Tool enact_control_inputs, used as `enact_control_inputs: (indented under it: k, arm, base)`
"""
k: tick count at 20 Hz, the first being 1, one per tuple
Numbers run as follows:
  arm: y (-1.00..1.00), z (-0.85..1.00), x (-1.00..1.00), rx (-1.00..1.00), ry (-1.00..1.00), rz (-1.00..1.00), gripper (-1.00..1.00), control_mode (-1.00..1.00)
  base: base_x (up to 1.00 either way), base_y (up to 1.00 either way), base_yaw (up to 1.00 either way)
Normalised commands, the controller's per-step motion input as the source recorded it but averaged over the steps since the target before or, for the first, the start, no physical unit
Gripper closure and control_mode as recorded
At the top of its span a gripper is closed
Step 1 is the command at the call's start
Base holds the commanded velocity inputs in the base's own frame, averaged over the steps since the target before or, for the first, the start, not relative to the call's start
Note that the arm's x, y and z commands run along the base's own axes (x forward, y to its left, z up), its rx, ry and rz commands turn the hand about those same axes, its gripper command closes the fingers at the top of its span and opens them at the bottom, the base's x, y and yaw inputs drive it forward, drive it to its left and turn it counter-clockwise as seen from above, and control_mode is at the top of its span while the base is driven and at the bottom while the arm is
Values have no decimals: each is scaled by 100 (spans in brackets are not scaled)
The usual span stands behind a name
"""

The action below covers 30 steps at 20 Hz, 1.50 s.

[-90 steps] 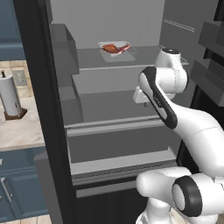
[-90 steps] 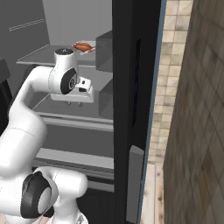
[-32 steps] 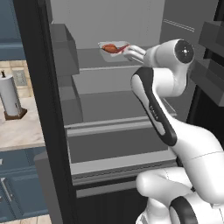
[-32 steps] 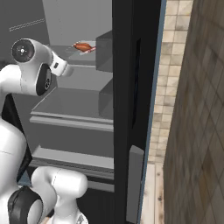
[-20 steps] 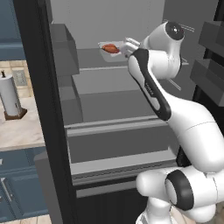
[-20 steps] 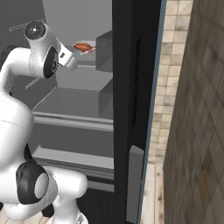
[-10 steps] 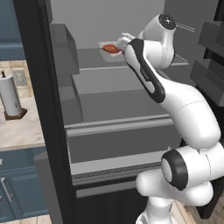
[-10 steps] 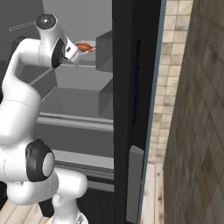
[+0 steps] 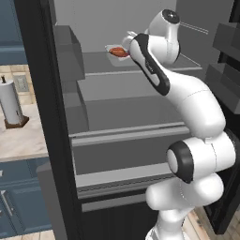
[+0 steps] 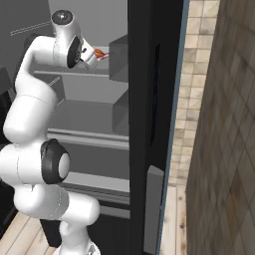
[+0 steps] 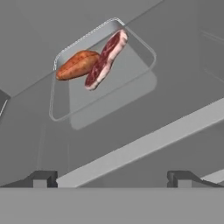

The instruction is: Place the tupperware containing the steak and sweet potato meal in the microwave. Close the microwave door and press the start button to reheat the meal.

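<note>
The tupperware (image 11: 103,70) is a shallow translucent tray lying on the upper shelf of an open fridge. In it lie the steak (image 11: 106,59) and, touching it, the orange sweet potato (image 11: 78,64). From the left base view the tupperware (image 9: 114,49) sits just left of my raised hand. My gripper (image 11: 111,179) is open, a little short of the tray and touching nothing, with a shelf edge between them in the hand view. Seen from the right base, the gripper (image 10: 92,56) points at the steak (image 10: 101,53). The microwave and its door are out of view.
Grey fridge shelves (image 9: 122,131) stack below the tray. The black fridge door (image 10: 149,124) stands open on the right, beside a tiled wall (image 10: 224,124). Door bins (image 9: 225,79) flank my arm. A paper towel roll (image 9: 11,101) stands on the counter at left.
My arm has lifted and swung the hand up and toward the upper shelf, closing in on the tupperware. The gripper stayed open and the tray has not moved.
</note>
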Motion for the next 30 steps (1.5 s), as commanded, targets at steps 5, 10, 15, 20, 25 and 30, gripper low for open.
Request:
enact_control_inputs:
  k: [5,10,15,20,25,30]
  arm:
    - [0,0,42,0,1,0,-100,-100]
    - [0,-5,42,0,0,0,-100,-100]
    - [0,-11,41,0,0,0,-100,-100]
    - [0,-17,37,0,0,0,-100,-100]
    - [0,-17,37,0,0,-1,-100,-100]
    - [0,-14,36,0,0,-3,-100,-100]
  base:
    - [0,0,0]
    - [0,0,0]
    - [0,0,0]
    - [0,0,0]
    - [0,0,0]
    - [0,0,0]
